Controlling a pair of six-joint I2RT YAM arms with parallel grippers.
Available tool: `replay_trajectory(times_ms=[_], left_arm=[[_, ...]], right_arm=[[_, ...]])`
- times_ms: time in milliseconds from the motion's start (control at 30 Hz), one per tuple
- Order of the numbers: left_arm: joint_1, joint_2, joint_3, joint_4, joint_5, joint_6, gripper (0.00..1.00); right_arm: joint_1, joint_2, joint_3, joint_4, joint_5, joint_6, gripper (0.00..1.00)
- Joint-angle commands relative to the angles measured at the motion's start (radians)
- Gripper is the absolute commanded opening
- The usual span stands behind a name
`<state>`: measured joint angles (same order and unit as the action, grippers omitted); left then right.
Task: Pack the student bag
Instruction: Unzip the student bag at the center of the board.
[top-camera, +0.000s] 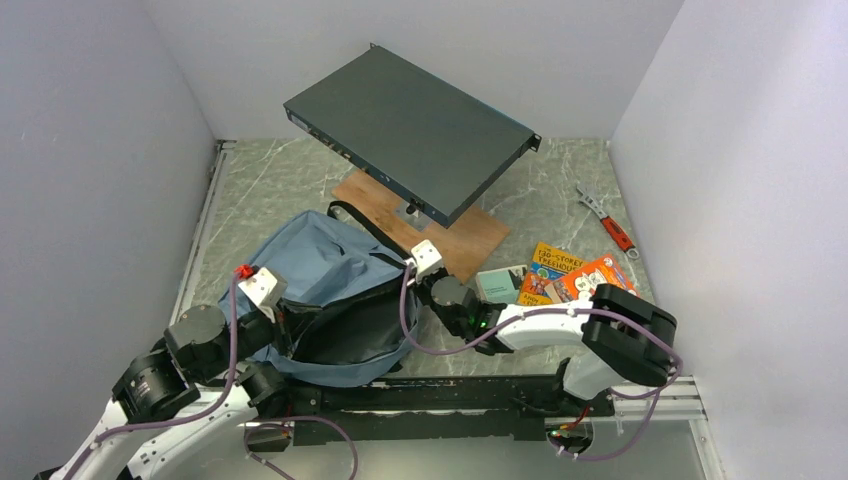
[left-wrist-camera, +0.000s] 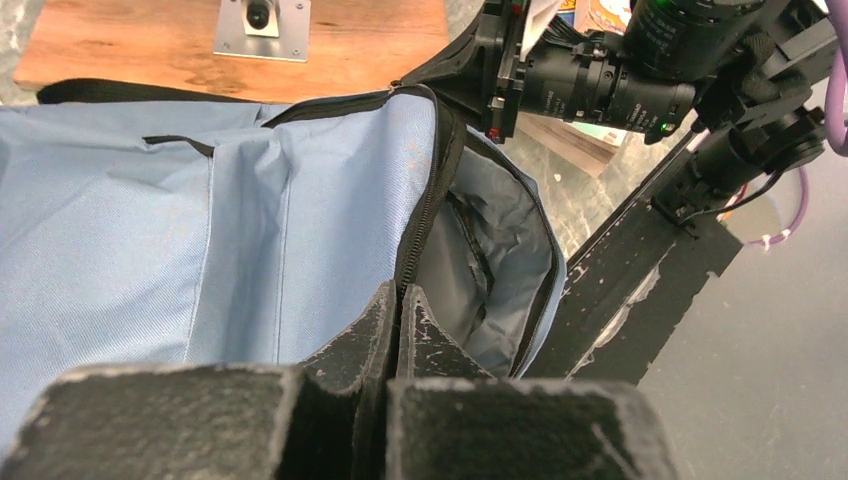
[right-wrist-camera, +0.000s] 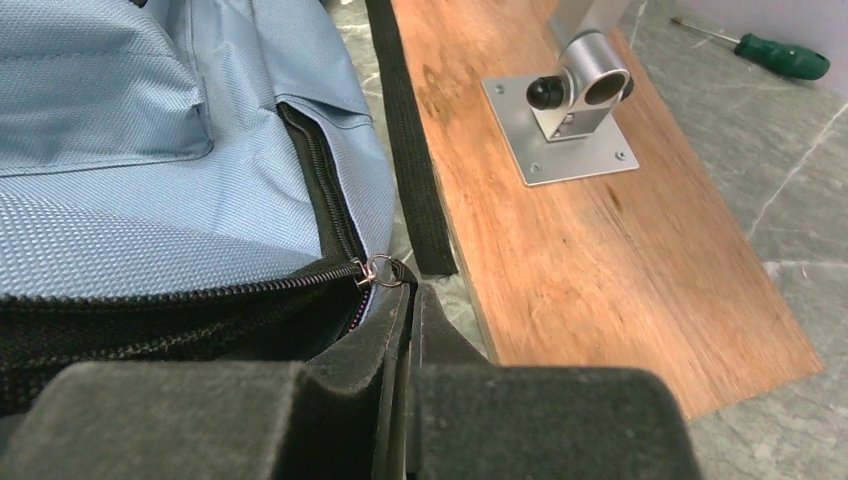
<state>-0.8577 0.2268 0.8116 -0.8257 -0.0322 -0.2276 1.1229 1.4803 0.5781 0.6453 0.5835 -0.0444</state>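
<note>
The student bag (top-camera: 320, 262), light blue-grey fabric with black zippers, lies left of centre on the table. Its mouth gapes toward the arms and shows dark lining (top-camera: 355, 330). My left gripper (top-camera: 292, 325) is at the mouth's near-left rim. In the left wrist view it (left-wrist-camera: 400, 292) is shut on the zipper edge of the bag (left-wrist-camera: 250, 200). My right gripper (top-camera: 410, 268) is at the bag's right corner. The right wrist view shows it (right-wrist-camera: 410, 292) shut on the black pull tab hanging from the silver zipper ring (right-wrist-camera: 385, 270) of the bag (right-wrist-camera: 150, 180).
A dark flat metal box (top-camera: 410, 130) stands tilted on a post over a wooden board (top-camera: 470, 235) behind the bag. Several books (top-camera: 560, 275) lie to the right, with a red-handled wrench (top-camera: 615, 228) beyond them. A green screwdriver (right-wrist-camera: 785, 55) lies past the board. Walls close in on both sides.
</note>
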Motion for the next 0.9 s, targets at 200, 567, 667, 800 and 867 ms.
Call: replay_trajectory(times_ms=[200,567,667,800,867], left_arm=[[0.001,0.146,-0.075,0.190,0.081,-0.195,0.83],[-0.137,0.520,-0.068,0.532,0.047,-0.229,1.00],[-0.237,0.623,-0.014,0.522,-0.063,-0.193,1.00],[-0.323,0.753,0.043,0.468,-0.165,-0.190,0.98],[-0.338,0.795,0.051,0.452,-0.197,-0.196,0.93]], right_arm=[[-0.051,-0.249,-0.128,-0.054,-0.214,0.101,0.00],[-0.029,-0.365,-0.174,-0.101,-0.330,0.192,0.00],[-0.022,-0.378,-0.175,-0.109,-0.331,0.203,0.00],[-0.019,-0.410,-0.192,-0.101,-0.327,0.212,0.00],[-0.017,-0.424,-0.201,-0.100,-0.318,0.214,0.00]])
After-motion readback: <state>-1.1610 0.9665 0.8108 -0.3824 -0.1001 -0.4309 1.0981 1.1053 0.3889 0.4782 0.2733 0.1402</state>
